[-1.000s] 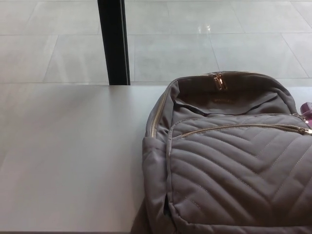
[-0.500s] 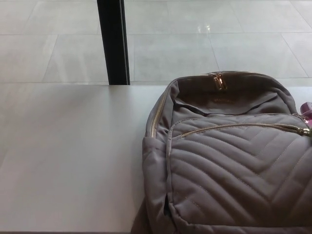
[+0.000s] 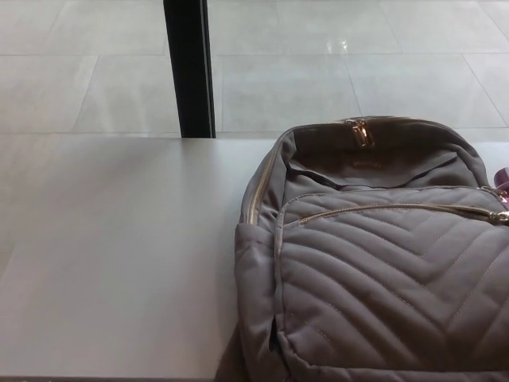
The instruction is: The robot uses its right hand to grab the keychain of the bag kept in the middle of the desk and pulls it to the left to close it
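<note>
Bag: a grey-brown quilted backpack lies flat on the white surface. It fills the right part, and its body runs past the near edge and out of the picture's right side.
Far edge: the bag's top reaches almost to the far edge. Beyond it are a tiled floor and a black post.
Keychain: a small purple piece shows at the bag's right shoulder, cut by the picture border. It is most likely the keychain, though too little shows to be sure.
Zip line: a gold front zip runs across the quilted panel. Its zip pull sits at the right end, just below the purple piece. Whether that zip is parted cannot be told.
Top opening: the main compartment is zipped shut, with a second gold top pull at the crest.
Hands: neither the right hand nor the left hand is in view, so the state of the fingers cannot be told.
Handling: the fabric looks soft and slack, so it will probably bunch and slide on the smooth surface when pulled leftward. The keychain is small, loose and likely to swing.
Where to hold: pinch the keychain close to the zip pull and keep the pull in line with the zip.
Risk: the whole bag may drag toward the left edge instead of the slider moving.
Progress: the grab is not yet begun.
</note>
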You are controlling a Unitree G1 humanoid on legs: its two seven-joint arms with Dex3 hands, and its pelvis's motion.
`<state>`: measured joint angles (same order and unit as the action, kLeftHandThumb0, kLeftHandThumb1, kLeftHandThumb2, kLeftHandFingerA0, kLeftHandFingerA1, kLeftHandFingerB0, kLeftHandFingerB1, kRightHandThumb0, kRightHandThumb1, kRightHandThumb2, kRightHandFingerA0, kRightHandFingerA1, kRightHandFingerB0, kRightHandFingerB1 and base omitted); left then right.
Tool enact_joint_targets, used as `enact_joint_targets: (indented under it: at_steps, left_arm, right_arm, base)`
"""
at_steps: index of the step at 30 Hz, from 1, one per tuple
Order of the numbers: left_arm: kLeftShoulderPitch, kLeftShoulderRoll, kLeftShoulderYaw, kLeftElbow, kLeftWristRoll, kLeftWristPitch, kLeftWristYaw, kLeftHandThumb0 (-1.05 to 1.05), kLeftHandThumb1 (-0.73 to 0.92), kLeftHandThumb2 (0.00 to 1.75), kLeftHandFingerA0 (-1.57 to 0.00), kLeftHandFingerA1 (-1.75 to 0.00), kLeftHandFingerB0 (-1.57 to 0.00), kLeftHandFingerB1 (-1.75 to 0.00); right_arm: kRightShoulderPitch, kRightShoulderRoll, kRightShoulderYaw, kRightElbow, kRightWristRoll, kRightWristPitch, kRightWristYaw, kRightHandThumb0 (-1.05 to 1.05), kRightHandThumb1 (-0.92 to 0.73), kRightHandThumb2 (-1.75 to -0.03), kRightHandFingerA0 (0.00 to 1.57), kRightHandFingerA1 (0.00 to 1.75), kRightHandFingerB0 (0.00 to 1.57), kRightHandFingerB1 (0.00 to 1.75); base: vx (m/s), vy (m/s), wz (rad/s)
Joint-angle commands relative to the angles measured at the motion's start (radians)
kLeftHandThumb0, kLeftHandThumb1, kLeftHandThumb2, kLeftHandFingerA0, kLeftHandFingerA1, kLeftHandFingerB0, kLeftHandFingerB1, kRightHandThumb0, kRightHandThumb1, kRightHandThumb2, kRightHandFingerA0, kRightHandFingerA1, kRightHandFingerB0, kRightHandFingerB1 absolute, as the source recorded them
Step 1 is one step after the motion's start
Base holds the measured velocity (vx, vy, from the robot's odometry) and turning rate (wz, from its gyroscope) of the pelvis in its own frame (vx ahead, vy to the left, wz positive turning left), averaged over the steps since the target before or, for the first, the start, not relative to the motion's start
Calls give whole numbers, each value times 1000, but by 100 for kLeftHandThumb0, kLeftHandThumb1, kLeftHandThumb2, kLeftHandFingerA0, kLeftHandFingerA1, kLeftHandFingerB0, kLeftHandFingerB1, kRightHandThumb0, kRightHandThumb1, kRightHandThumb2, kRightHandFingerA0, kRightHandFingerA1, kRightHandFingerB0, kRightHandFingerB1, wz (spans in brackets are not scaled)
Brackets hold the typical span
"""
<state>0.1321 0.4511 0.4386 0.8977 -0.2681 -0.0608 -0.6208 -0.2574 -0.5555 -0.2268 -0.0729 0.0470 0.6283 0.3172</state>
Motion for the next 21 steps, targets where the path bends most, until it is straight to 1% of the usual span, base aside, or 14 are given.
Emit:
enact_joint_targets:
  at_steps: [1,4,5,6,12,13,14,15,16,17,18,19,20,21]
  left_arm:
    - [11,5,1,-9,-6,-25,12,-105,89,84,-74,-113,-58,-112]
    - [13,6,1,-12,-11,-22,4,-105,88,83,-72,-115,-54,-114]
    - [7,6,1,2,-11,-26,-1,-105,65,126,-71,-116,-55,-114]
    - [4,7,0,10,-9,-27,-2,-105,86,83,-73,-113,-55,-113]
    - [5,7,-1,12,-9,-31,4,-105,86,84,-74,-112,-57,-111]
    - [3,5,1,16,-12,-29,5,-105,64,126,-72,-115,-55,-113]
    - [2,5,2,17,-13,-28,6,-105,64,126,-72,-115,-55,-113]
    - [3,4,3,16,-15,-29,5,-105,85,83,-74,-114,-56,-112]
    - [6,3,5,14,-18,-31,1,-105,85,83,-75,-113,-56,-112]
    - [10,3,7,14,-21,-34,-2,-105,85,84,-72,-113,-53,-113]
    - [16,3,10,10,-25,-33,-2,-105,85,84,-72,-113,-53,-113]
    - [20,5,6,10,-20,-41,1,-105,85,84,-74,-111,-56,-112]
    - [26,3,11,-1,-25,-33,6,-105,85,83,-75,-112,-55,-111]
    - [26,3,11,-2,-26,-32,6,-105,85,83,-75,-112,-55,-111]
  right_arm:
    - [29,-57,41,8,-54,-50,6,-45,-76,-66,71,148,43,42]
    - [39,-75,68,7,-78,-78,-8,-45,-76,-66,71,148,46,42]
    - [44,-83,78,2,-83,-81,-4,-44,-77,-67,71,151,43,42]
    - [49,-84,85,-7,-86,-84,-5,-44,-76,-67,73,152,44,42]
    - [51,-74,122,-17,-99,-145,-4,-51,-67,-99,80,120,45,58]
    - [51,-75,134,-22,-108,-152,-4,-45,-76,-67,65,150,51,44]
    - [51,-75,139,-24,-112,-155,-4,-45,-76,-67,65,150,51,44]
    - [49,-75,141,-26,-114,-158,-2,-44,-76,-67,65,152,52,45]
    - [48,-83,152,-26,-122,-177,6,-52,-67,-100,73,116,44,58]
    - [47,-104,177,-14,-144,-216,20,-47,-80,-67,56,145,46,43]
    - [45,-120,194,-5,-158,-237,29,-47,-80,-67,56,145,46,43]
    - [47,-157,215,19,-177,-269,50,-51,-81,-64,53,102,41,41]
    - [39,-192,244,20,-197,-259,76,-56,-67,-98,47,71,33,52]
    - [39,-196,247,23,-193,-263,73,-56,-67,-98,47,71,33,52]
  base:
    - [0,0,0]
    - [0,0,0]
    - [0,0,0]
    - [0,0,0]
    - [0,0,0]
    - [0,0,0]
    - [0,0,0]
    - [0,0,0]
    - [0,0,0]
    - [0,0,0]
    - [0,0,0]
    - [0,0,0]
    - [0,0,0]
    - [0,0,0]
